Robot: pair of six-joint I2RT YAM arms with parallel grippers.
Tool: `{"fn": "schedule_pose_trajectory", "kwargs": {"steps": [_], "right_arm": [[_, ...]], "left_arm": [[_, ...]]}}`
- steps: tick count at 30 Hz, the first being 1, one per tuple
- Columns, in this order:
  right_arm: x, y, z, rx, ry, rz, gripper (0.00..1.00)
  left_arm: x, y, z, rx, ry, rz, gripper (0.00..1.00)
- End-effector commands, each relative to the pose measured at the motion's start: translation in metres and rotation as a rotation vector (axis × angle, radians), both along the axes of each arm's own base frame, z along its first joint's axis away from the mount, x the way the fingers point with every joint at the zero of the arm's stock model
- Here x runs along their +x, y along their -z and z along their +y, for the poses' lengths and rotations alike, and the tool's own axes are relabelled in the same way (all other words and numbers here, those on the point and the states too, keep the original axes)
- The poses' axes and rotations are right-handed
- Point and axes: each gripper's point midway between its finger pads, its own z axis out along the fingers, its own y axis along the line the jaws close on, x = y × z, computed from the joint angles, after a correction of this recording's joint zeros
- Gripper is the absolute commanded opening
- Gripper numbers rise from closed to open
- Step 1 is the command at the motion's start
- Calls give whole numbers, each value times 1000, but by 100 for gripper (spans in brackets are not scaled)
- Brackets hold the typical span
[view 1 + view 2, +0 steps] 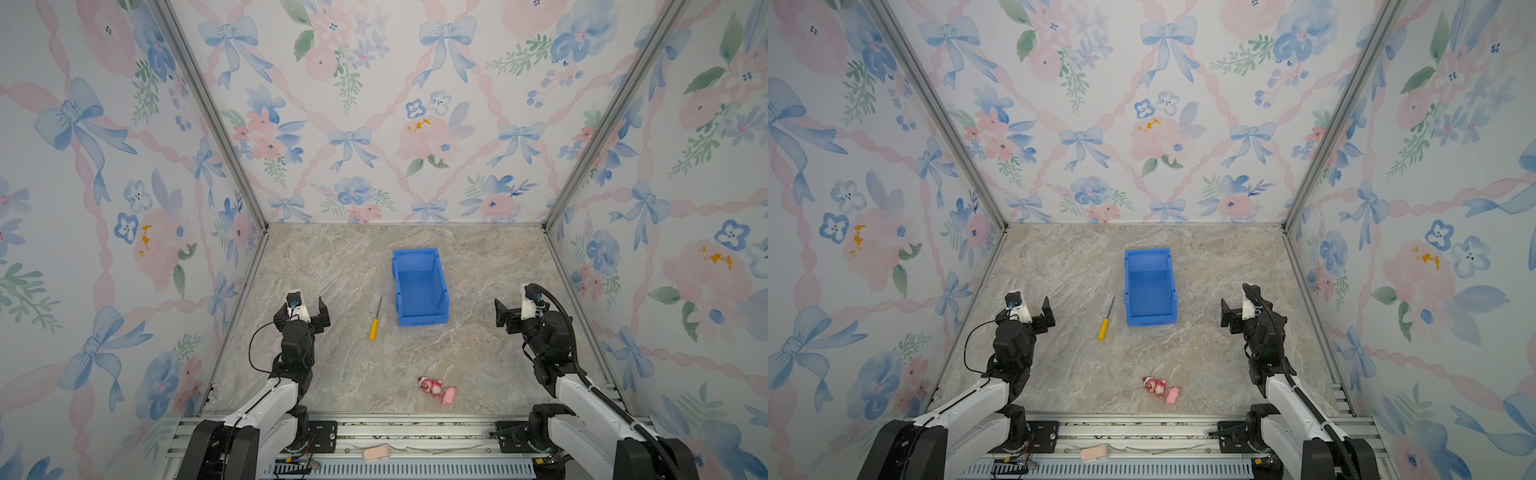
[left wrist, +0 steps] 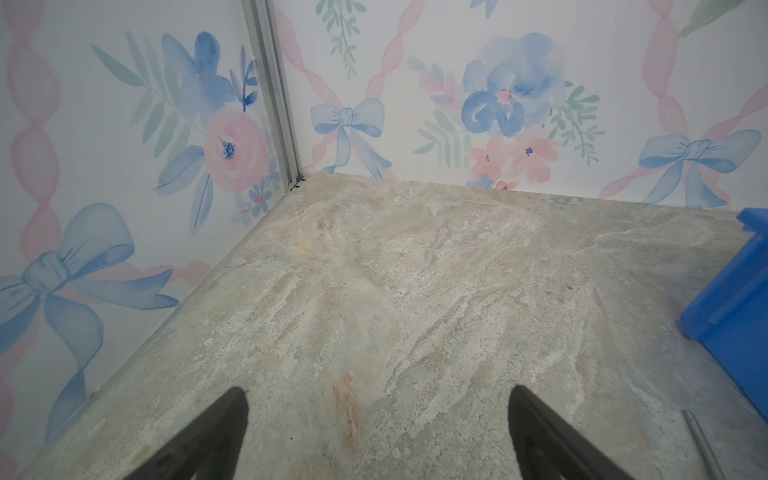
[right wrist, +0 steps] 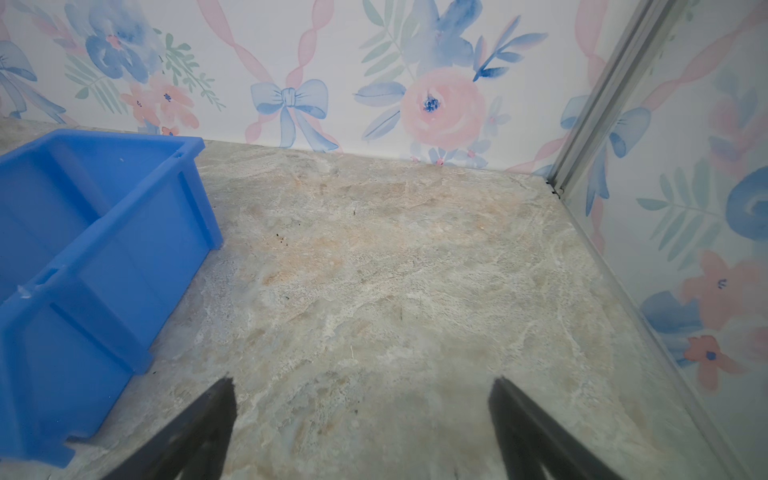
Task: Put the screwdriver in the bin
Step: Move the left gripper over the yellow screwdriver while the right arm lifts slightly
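The screwdriver (image 1: 376, 318) (image 1: 1107, 318), with a yellow handle and a thin grey shaft, lies flat on the marble tabletop just left of the bin, its shaft pointing away from the arms. The blue bin (image 1: 423, 319) (image 1: 1150, 319) stands empty at mid-table. My left gripper (image 1: 306, 309) (image 1: 1030, 311) (image 2: 378, 390) hovers open and empty to the left of the screwdriver. In the left wrist view only the shaft of the screwdriver (image 2: 702, 440) and a corner of the bin (image 2: 739, 299) show. My right gripper (image 1: 519, 309) (image 1: 1244, 311) (image 3: 363, 380) is open and empty to the right of the bin (image 3: 124, 249).
A small pink and red toy figure (image 1: 434, 388) (image 1: 1160, 388) lies near the table's front edge. A pink pad (image 1: 376, 453) rests on the metal rail between the arm bases. Floral walls with aluminium corner posts (image 1: 216, 120) close in three sides.
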Motion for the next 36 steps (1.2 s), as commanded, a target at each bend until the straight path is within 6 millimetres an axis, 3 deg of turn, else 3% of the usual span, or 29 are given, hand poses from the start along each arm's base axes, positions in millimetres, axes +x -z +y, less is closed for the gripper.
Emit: {"fn": "schedule_pose_trajectory", "kwargs": {"steps": [1,5,11,16,23,29,36], "right_arm": [[-11,19,-9,11,38,77,97],[-12,12,-8,11,31,111,97],[-16,-31,2,-46,22,39,97],[-27,-58,-2,-7,105,71,97],[-47,-58,3,46,160,268,97],[-64,-56,32,89,61,405,97],[-76,-61,57,91,-32,413,97]], "left_arm": [[-4,14,1,9,-21,63,98],[1,9,-1,27,-25,136,98],[2,-9,-1,-30,-57,259,98],[-8,-10,-19,-177,4,331,98],[-25,7,-54,-343,98,490,98],[-25,8,-83,-359,212,563,98],[-29,24,-137,-355,315,675,98]]}}
